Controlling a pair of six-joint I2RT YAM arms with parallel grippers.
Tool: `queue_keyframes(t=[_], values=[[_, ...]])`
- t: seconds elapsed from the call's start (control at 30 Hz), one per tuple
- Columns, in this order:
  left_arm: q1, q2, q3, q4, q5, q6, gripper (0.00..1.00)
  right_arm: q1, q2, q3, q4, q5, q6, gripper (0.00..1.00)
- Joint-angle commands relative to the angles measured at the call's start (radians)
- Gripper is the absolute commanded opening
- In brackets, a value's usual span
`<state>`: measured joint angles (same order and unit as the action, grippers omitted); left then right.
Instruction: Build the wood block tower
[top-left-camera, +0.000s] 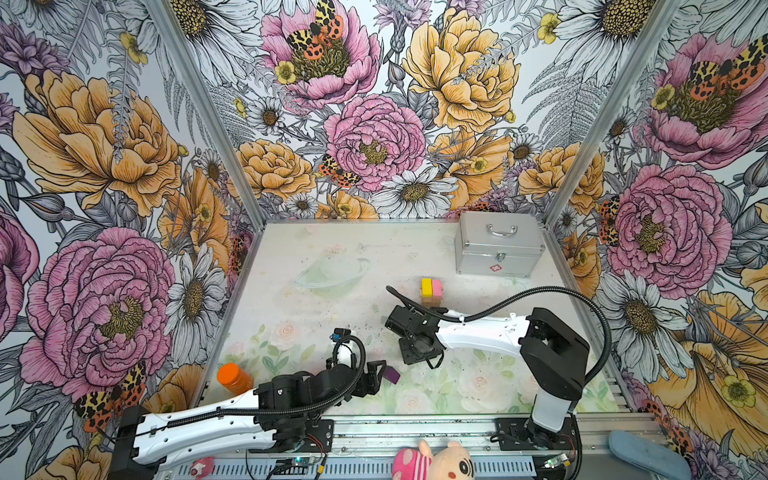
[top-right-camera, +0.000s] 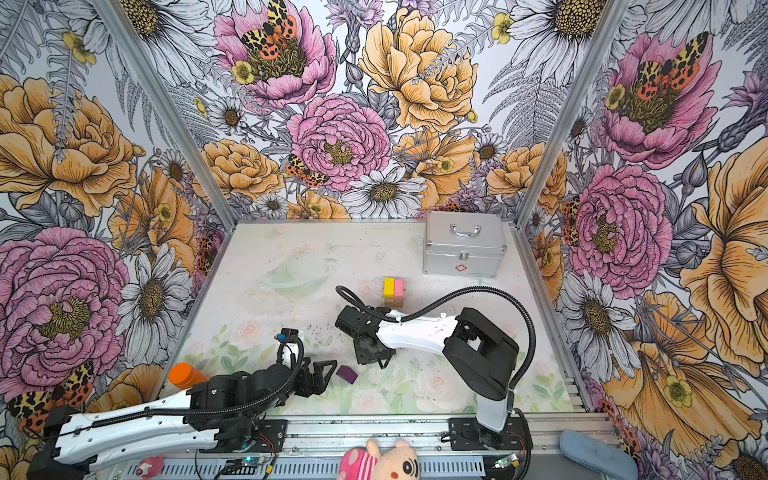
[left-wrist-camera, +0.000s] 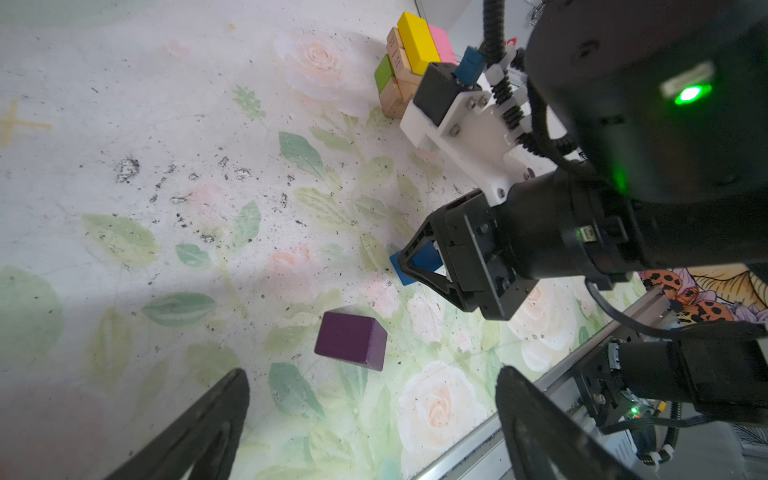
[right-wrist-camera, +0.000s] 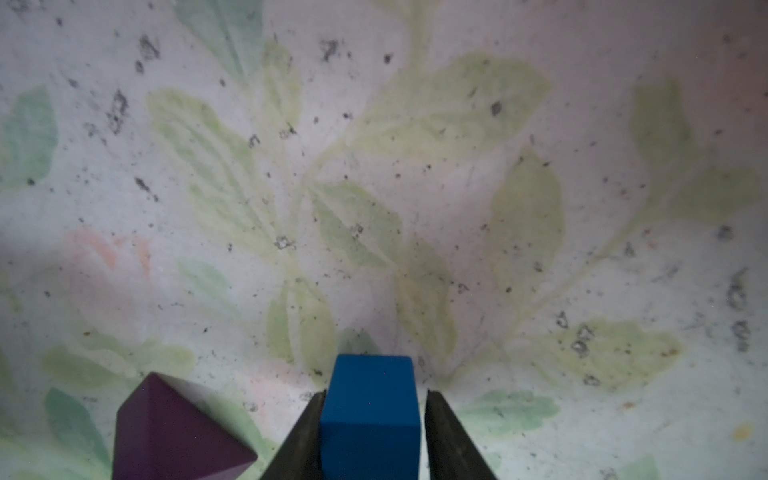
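While tallying loose pieces: one blue block, not yet gripped between the right claw's fingers, one finger flush against it, with a thin sliver of table at the other finger. One purple block, lying free just beside that claw and just ahead of the left claw, spread wide, nothing inside. Two claws, two stray blocks. Now the tower, standing apart, back beyond the right claw: one yellow block and one pink block side by side on top, one green block lower down. Hard to count the tan blocks: at least three showing from the left wrist, remainder hidden behind a white camera mount. Blue block not to be made out under the right claw in both top views. Also one silver case, one orange-capped bottle, each well apart from both claws.
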<state>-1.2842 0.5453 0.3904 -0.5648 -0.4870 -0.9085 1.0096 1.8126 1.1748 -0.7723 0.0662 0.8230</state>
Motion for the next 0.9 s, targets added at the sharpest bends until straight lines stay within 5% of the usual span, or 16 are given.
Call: queue_keyframes(t=[0.0,0.87], values=[[0.015,0.003,0.035,-0.01,-0.015,0.028,0.94,0.004,-0.016,-0.008,0.008,0.014,0.014,0.41],[0.066,0.028,0.071,-0.012,0.024,0.071,0.94,-0.009,-0.074,-0.044,0.007,0.013,0.016,0.4]])
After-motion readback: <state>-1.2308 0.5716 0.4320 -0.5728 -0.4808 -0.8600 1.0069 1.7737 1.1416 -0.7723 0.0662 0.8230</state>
